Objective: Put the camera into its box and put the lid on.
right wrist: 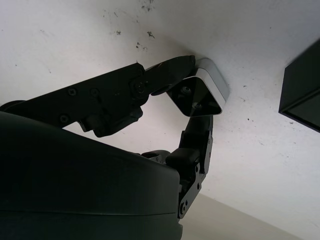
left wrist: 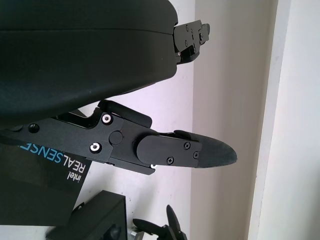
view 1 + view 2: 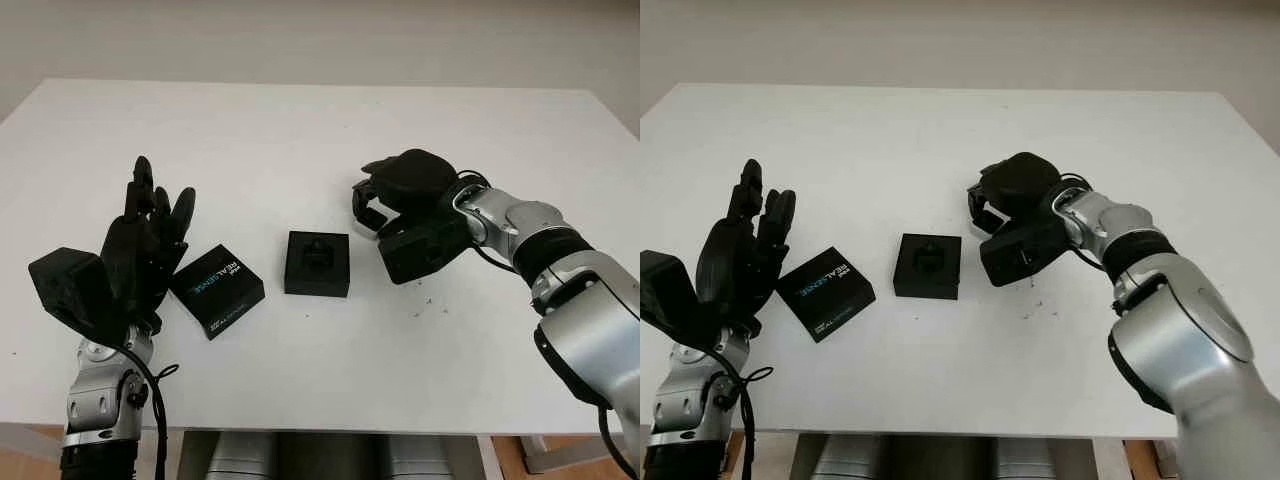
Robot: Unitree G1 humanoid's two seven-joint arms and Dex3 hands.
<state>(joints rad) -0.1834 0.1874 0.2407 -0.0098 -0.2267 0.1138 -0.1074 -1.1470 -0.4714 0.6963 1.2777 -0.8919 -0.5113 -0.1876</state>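
Your right wrist view gives you what the head views cannot: the camera (image 1: 206,92), a small silver-and-black body with a glossy dark front, is pinched between the fingers (image 1: 165,72) of the right hand (image 1: 125,115), and it hangs close above the white table (image 1: 260,150), whether touching or not I cannot tell. In the left eye view you only catch a pale sliver of it under the curled right hand (image 3: 385,205), just right of the box (image 3: 318,263).

The box sits open near the table's middle, a black square tray with a moulded insert. Its lid (image 3: 216,290), black with blue and white lettering, lies flat to the left of the box, apart from it and turned at an angle. In your left wrist view you can read part of that lettering, and one corner of the box shows beside it.

You have plenty of bare table all round: the far half is open, and the box and lid lie well in from the near edge. The gap between the box and the right hand is narrow.

Your left hand (image 3: 140,245) is open and holds nothing; it stands raised over the table's left side, fingertips pointing away from you, just beside the lid. The right forearm comes in from the right, wrist bent so the hand curls towards the box.
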